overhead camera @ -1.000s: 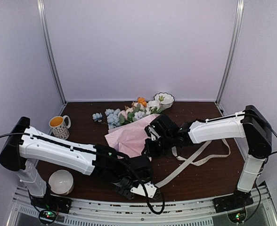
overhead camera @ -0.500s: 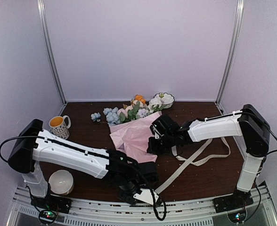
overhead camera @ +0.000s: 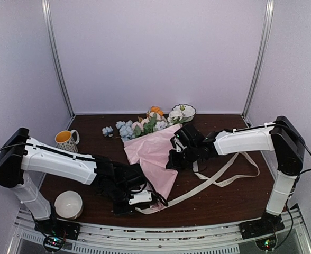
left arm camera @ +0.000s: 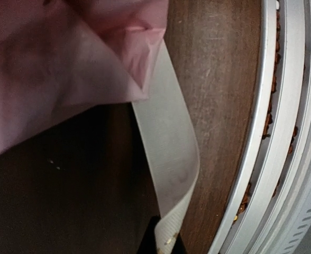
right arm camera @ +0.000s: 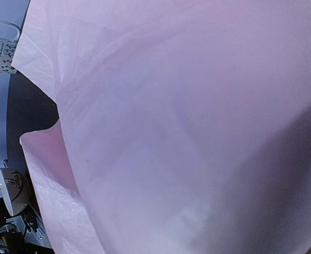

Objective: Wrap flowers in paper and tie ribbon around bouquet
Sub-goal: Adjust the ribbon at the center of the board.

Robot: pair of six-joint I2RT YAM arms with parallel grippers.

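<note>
Your left gripper is closed on one end of the ribbon; in the left wrist view that cream strip rises from between the dark fingertips, curls over and slips under the corner of the pink paper just ahead of the hand; the metal rail at the table's near edge runs along the hand's outer side. Your right gripper is clamped on the right edge of the paper; its fingers cannot be seen in its own camera, which the crinkled sheet fills almost completely. The bouquet lies on the table between your two hands, its narrow tip close to the left gripper and its flowers fanning out beyond the right gripper, towards the back wall. From the left hand the ribbon trails across the wood, passes below the right wrist and loops back on the near side of that arm. A patterned mug sits beyond the left arm and a white bowl on the arm's near side; a decorated bowl stands just past the blooms; one loose blue bloom lies beside them.
</note>
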